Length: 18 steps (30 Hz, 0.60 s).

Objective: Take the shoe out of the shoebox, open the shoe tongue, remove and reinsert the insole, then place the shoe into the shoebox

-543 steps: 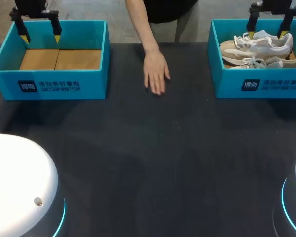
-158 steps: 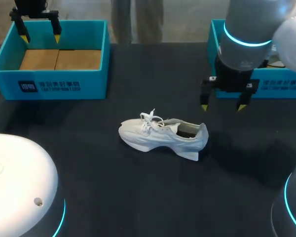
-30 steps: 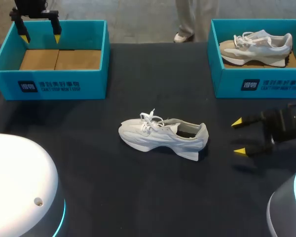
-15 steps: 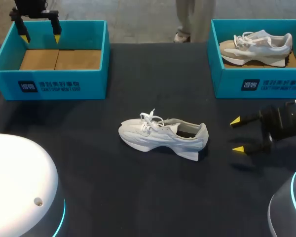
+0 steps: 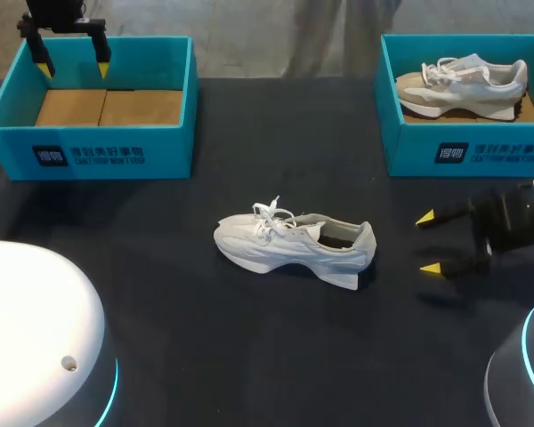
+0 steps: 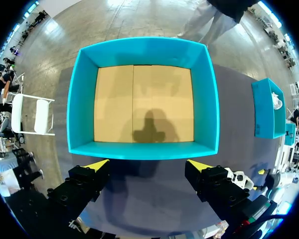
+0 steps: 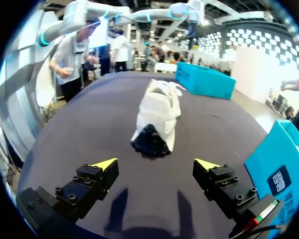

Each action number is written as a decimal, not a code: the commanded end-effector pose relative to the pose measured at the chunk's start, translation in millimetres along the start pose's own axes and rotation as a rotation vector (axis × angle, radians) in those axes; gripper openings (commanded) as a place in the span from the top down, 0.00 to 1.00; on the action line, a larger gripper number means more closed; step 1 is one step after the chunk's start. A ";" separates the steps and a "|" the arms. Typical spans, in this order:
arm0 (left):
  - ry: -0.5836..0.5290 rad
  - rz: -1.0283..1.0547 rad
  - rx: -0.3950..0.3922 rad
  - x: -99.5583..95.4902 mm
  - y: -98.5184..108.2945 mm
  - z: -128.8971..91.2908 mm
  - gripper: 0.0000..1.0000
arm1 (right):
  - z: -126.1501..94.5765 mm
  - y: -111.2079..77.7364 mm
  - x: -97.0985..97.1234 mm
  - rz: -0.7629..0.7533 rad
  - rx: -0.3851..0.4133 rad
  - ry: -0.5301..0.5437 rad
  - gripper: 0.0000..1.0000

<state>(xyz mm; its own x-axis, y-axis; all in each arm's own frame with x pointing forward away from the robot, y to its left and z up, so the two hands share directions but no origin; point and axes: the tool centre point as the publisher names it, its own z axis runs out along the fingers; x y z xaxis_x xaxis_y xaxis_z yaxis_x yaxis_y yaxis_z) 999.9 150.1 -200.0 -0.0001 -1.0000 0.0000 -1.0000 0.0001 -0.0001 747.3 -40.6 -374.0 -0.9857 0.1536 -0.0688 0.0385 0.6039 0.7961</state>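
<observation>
**Sneaker out on the table, right gripper lined up on its heel**

Nearest you, the right gripper [image 5: 428, 243] hovers low over the table [image 5: 249, 356] with its fingers spread wide and nothing between them, just short of the white sneaker [image 5: 294, 245]. The sneaker stands on its sole mid-table, heel toward that gripper, toe and loose laces pointing away. Expect it to be light, with a soft upper that will give under a pinch and a stiffer sole. The padded heel collar looks your firmest hold, and the tongue should lift easily once the heel is steadied. Mind the laces, which could snag. Farther back, the right shoebox [image 5: 467, 151] holds a second sneaker [image 5: 467, 78]. The left gripper [image 5: 72, 67], wide open and empty, hangs over the left shoebox [image 5: 89, 151].
</observation>
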 end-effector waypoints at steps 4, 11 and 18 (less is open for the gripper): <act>0.000 0.000 0.000 0.1 0.0 0.0 0.00 | 22.8 4.4 3.2 0.040 -0.002 -0.130 0.00; 0.000 0.000 0.000 0.1 0.0 0.0 0.00 | 36.5 9.4 5.9 0.071 0.006 -0.227 0.00; 0.000 0.000 0.000 0.1 0.0 0.0 0.00 | 45.8 13.0 8.3 0.155 0.003 -0.290 0.00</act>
<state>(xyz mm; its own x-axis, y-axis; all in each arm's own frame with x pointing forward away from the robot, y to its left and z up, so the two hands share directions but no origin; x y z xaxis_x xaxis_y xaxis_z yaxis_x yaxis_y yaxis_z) 999.9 150.0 -200.0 -0.0003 -1.0000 -0.0001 -1.0000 0.0003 -0.0001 749.1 -4.0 -390.0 -0.9089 0.4082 -0.0852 0.1736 0.5562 0.8127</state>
